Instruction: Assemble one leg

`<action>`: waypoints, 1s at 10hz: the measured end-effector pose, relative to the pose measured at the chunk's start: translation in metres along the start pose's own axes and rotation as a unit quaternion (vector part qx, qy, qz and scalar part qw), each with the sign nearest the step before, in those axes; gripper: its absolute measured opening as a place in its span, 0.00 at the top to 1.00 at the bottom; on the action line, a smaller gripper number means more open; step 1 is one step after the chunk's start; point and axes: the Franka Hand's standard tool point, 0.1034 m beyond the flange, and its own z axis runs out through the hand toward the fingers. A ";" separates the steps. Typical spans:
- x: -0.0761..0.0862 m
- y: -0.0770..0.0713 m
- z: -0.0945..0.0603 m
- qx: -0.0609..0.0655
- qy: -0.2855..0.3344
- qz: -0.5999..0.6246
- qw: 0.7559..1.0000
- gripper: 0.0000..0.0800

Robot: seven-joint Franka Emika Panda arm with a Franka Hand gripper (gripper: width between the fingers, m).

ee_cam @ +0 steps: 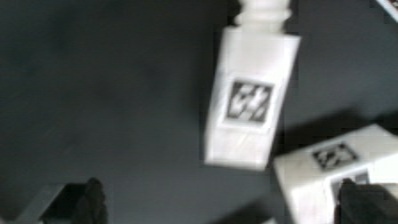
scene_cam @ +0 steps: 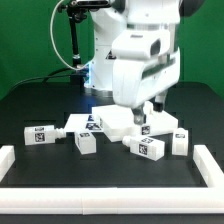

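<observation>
In the wrist view a white leg [ee_cam: 249, 90] with a tag on its face and a threaded peg at one end lies on the black table. A second tagged leg [ee_cam: 331, 160] lies close beside it. My gripper [ee_cam: 222, 205] is open and empty above them, its dark fingertips [ee_cam: 80, 200] wide apart. One fingertip is over the second leg. In the exterior view the gripper [scene_cam: 142, 120] hangs low over a cluster of legs [scene_cam: 150, 147] right of centre. Two more legs [scene_cam: 40, 135] [scene_cam: 85, 143] lie on the exterior view's left.
The flat white tabletop [scene_cam: 112, 124] lies just behind the legs, under the arm. A low white rim [scene_cam: 100, 205] borders the black table at the front and sides. A black stand with cables [scene_cam: 75, 45] rises at the back.
</observation>
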 end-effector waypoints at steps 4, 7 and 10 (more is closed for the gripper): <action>-0.001 -0.007 0.048 0.001 0.014 0.003 1.000 0.19; -0.001 -0.006 0.052 -0.002 0.018 0.003 1.000 0.19; -0.001 -0.006 0.052 -0.002 0.018 0.003 1.000 0.47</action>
